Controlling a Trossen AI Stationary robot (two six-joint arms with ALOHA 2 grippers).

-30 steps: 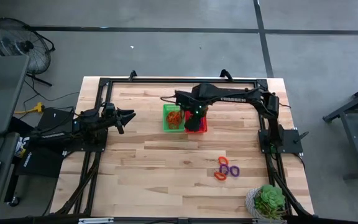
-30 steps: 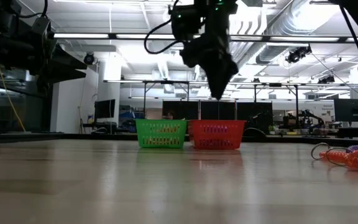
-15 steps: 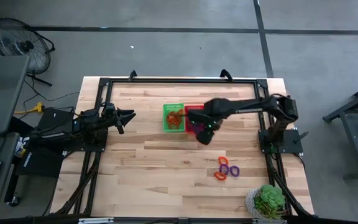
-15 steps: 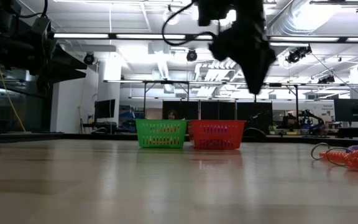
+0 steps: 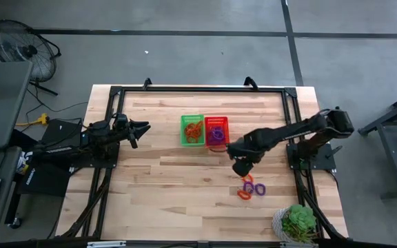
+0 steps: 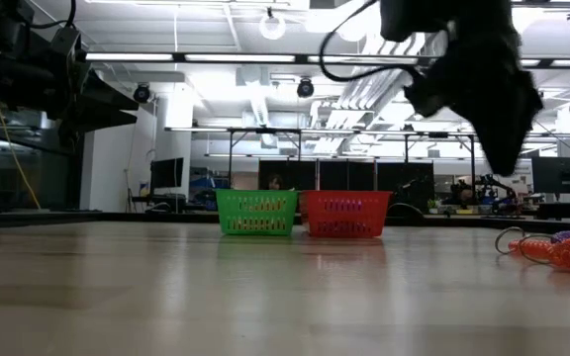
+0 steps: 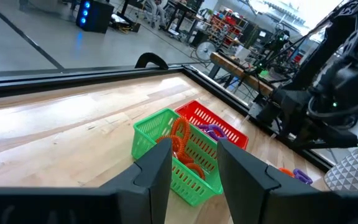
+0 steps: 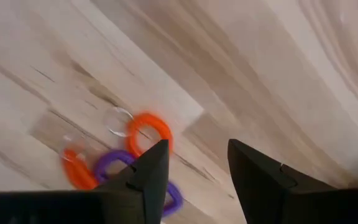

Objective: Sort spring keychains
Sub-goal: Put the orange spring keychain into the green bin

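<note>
— Pale wooden planks make up the table (image 5: 185, 172), with a grey concrete floor around it; what sits on it?

— Two mesh baskets side by side and touching, the green basket (image 5: 192, 130) and the red basket (image 5: 216, 129). From above, orange spring keychains (image 5: 194, 129) lie in the green one and purple spring keychains (image 5: 216, 132) in the red one, but how many is too small to tell.

— Any still loose?

— Yes, a small cluster of loose keychains (image 5: 252, 187) lies on the wood near the table's right front, orange and purple mixed. In the low view they are cut off at the picture's edge, so only part of the cluster shows.

— Where is the right gripper (image 5: 242, 167)?

— Above the table between the red basket and the loose cluster, clear of both. Its wrist view shows the two dark fingers (image 8: 148, 177) spread apart with nothing between them, and bare wood in the gap. In the low view it is only a dark shape against the ceiling lights.

— And the left gripper (image 5: 141, 128)?

— It waits at the table's left edge, pointing toward the baskets, fingers apart and empty
</note>
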